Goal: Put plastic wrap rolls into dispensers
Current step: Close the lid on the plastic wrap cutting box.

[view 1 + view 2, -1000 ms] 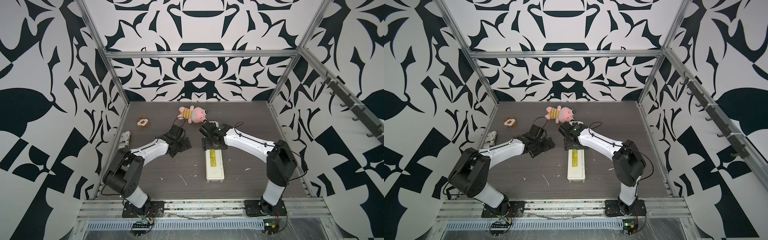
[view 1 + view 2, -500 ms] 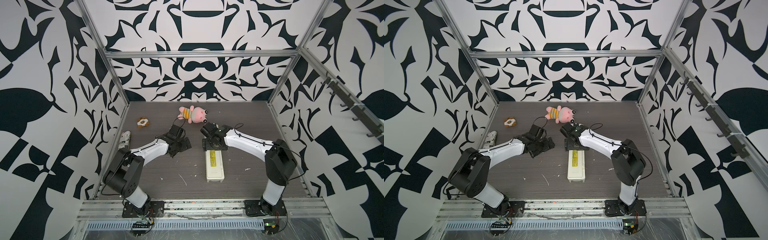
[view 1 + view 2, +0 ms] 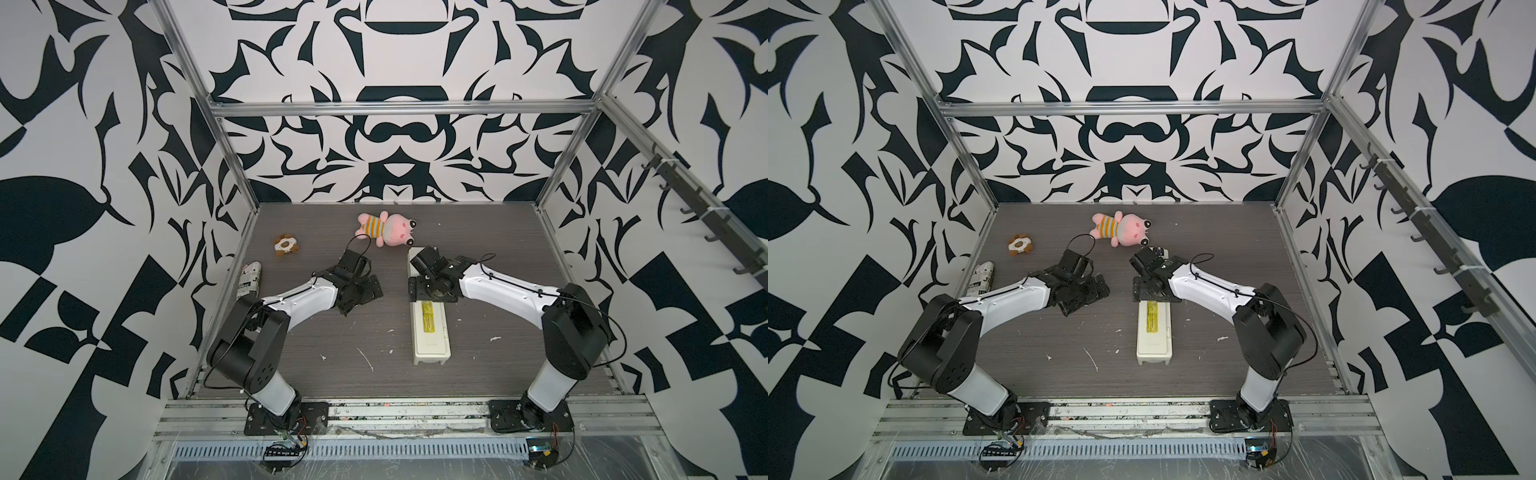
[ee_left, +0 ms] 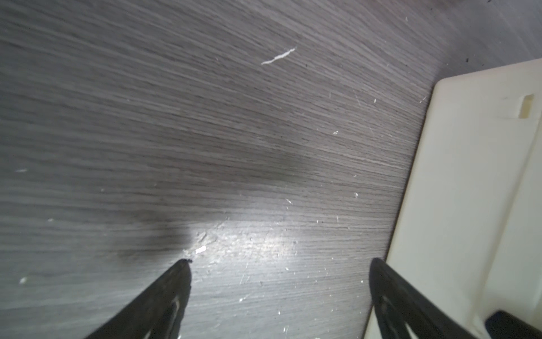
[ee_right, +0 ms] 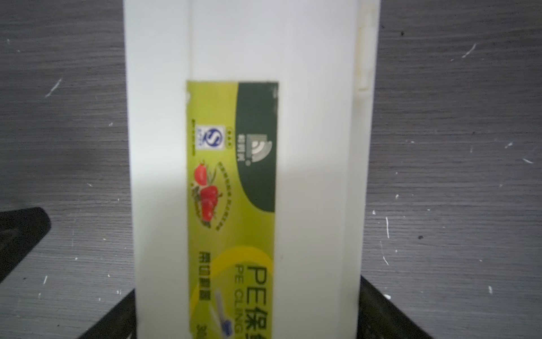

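In both top views the left arm [image 3: 299, 297] stretches from the lower left toward centre frame, wrist bent down at the table [image 3: 490, 232]. The left gripper [image 4: 278, 262] is spread wide over bare wood with nothing between its fingers. One tip sits just beside the dispenser [image 3: 430, 336].

The right arm [image 3: 507, 291] comes in from the lower right. The right gripper [image 5: 247, 286] points down over the dispenser's far half, jaws wide, one finger along each long wall. Whether they press on it cannot be told.

The dispenser lies flat at centre frame, running near to far, with its lid shut so the inside is hidden. In the top views the gripper covers most of its far end.

The right wrist view is blurred. The label [image 5: 231, 190] has small print that cannot be read, and the box runs off the top and bottom. The left wrist view catches only one corner of the box.
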`<state>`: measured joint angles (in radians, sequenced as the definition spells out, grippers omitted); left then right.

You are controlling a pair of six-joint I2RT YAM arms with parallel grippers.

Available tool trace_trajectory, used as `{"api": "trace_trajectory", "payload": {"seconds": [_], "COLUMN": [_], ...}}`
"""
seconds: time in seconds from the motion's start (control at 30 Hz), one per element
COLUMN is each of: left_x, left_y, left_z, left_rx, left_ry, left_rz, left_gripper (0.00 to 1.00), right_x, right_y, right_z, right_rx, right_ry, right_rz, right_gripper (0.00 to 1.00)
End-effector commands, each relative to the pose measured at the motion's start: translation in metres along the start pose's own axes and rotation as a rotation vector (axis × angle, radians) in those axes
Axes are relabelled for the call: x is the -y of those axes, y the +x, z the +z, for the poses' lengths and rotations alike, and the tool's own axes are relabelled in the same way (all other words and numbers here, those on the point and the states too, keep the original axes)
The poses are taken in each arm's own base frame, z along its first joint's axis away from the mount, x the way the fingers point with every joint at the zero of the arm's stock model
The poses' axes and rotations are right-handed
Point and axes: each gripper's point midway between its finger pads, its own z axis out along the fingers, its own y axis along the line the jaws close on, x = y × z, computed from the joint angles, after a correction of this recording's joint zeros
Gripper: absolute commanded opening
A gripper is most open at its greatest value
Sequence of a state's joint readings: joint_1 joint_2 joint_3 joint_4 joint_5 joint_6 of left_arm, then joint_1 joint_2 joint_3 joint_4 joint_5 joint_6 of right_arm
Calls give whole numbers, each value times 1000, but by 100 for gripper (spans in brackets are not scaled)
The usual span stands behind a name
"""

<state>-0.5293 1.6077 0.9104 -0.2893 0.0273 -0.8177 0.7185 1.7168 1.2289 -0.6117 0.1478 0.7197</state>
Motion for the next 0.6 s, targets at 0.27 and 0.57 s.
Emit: {"api": "trace_trajectory", "payload": {"seconds": [0.27, 0.57], "left_x": [-1, -4], "left_y": [0, 2], "left_z": [2, 3], "left_rx": [-17, -24], "left_ry": [-16, -24], "left_rz": [-1, 0], "left_gripper": [97, 97], "right_x": [9, 10], "right_y": [-11, -9], "right_z": [-7, -8], "right_rx": [48, 23], "right_ry": [50, 152], "right_rz": [-2, 9], "right_gripper": [90, 91]}}
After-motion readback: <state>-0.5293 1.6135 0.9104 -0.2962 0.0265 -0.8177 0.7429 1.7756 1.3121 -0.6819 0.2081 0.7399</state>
